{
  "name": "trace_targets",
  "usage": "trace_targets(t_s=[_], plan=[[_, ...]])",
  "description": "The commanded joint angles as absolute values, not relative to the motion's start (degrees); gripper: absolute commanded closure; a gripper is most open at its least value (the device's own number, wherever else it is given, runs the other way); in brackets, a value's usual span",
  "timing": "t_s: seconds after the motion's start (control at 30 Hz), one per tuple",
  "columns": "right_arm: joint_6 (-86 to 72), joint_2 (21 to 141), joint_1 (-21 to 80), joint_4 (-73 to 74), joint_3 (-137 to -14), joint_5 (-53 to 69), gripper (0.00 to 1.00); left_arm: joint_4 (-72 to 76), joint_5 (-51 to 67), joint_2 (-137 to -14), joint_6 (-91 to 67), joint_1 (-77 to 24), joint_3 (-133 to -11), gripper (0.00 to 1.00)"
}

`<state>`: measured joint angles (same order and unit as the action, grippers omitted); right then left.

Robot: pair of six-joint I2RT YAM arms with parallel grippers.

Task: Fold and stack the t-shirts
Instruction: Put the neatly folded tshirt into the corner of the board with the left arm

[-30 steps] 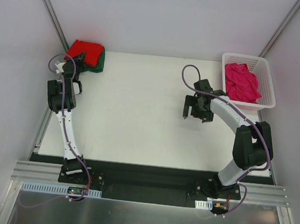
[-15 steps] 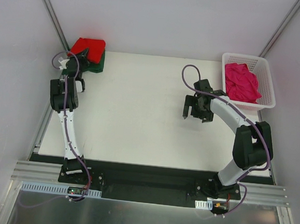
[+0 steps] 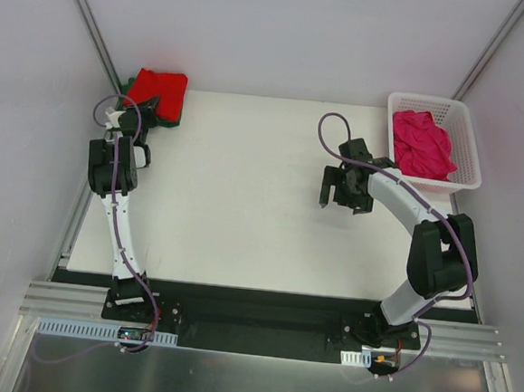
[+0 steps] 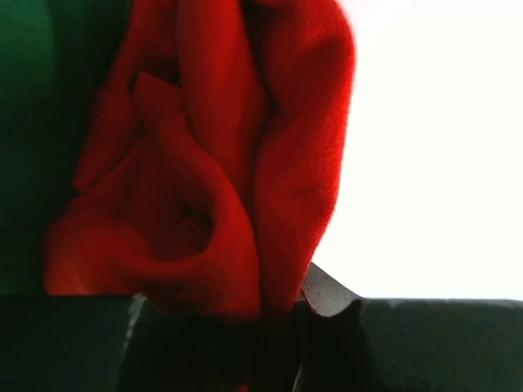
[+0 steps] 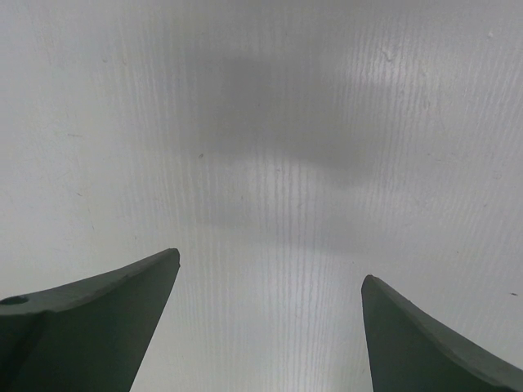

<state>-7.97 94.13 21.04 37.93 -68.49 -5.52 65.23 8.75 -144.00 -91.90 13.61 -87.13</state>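
Note:
A bright red t-shirt (image 3: pixel 157 88) lies bunched on top of a dark green t-shirt (image 3: pixel 171 113) at the table's far left corner. My left gripper (image 3: pixel 134 110) sits at the near edge of that pile. In the left wrist view it (image 4: pixel 274 327) is shut on a fold of the red t-shirt (image 4: pixel 204 180), with green cloth (image 4: pixel 29 122) showing at the left. A magenta-pink t-shirt (image 3: pixel 420 143) lies crumpled in the white basket (image 3: pixel 433 101). My right gripper (image 3: pixel 335 189) hangs over the bare table (image 5: pixel 270 122) left of the basket, open (image 5: pixel 268 266) and holding nothing.
The table's left edge and a slanted metal post (image 3: pixel 90 19) run close beside the shirt pile. The basket stands at the back right corner, near the right wall.
The red t-shirt has slid to the right over the green one, covering more of it, with my left gripper following. The right arm has not moved.

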Motion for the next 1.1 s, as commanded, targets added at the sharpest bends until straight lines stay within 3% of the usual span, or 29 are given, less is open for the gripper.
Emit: trace_targets(t_s=[0.0,0.07,0.1,0.13,0.2,0.23,0.27,1.07], plan=[[-8.44,91.4,21.27,37.97,-68.2,-5.63,0.04,68.3,8.35,-137.81,-88.42,14.33,-86.57,1.0],[-8.52,91.32,21.27,37.97,-68.29,-5.71,0.04,67.85,8.35,-137.72,-87.81,14.5,-86.75,0.97],[-8.44,91.32,21.27,37.97,-68.2,-5.71,0.04,67.24,8.44,-137.81,-87.72,14.59,-86.92,0.87],[-8.44,91.32,21.18,37.97,-68.29,-5.8,0.04,67.06,8.52,-137.81,-87.71,14.5,-87.1,0.62],[-8.44,91.32,21.27,37.97,-68.29,-5.63,0.04,66.45,8.61,-137.55,-87.54,14.68,-87.01,0.39],[-8.44,91.41,21.27,37.97,-68.38,-5.63,0.04,66.1,8.61,-137.29,-87.37,14.76,-86.75,0.06],[-8.44,91.49,21.18,37.97,-68.47,-5.45,0.04,66.01,8.61,-136.94,-86.84,14.77,-86.49,0.01],[-9.32,84.47,21.18,36.21,-64.51,-4.39,0.04,65.74,10.63,-119.63,-81.65,17.49,-65.76,0.01]])
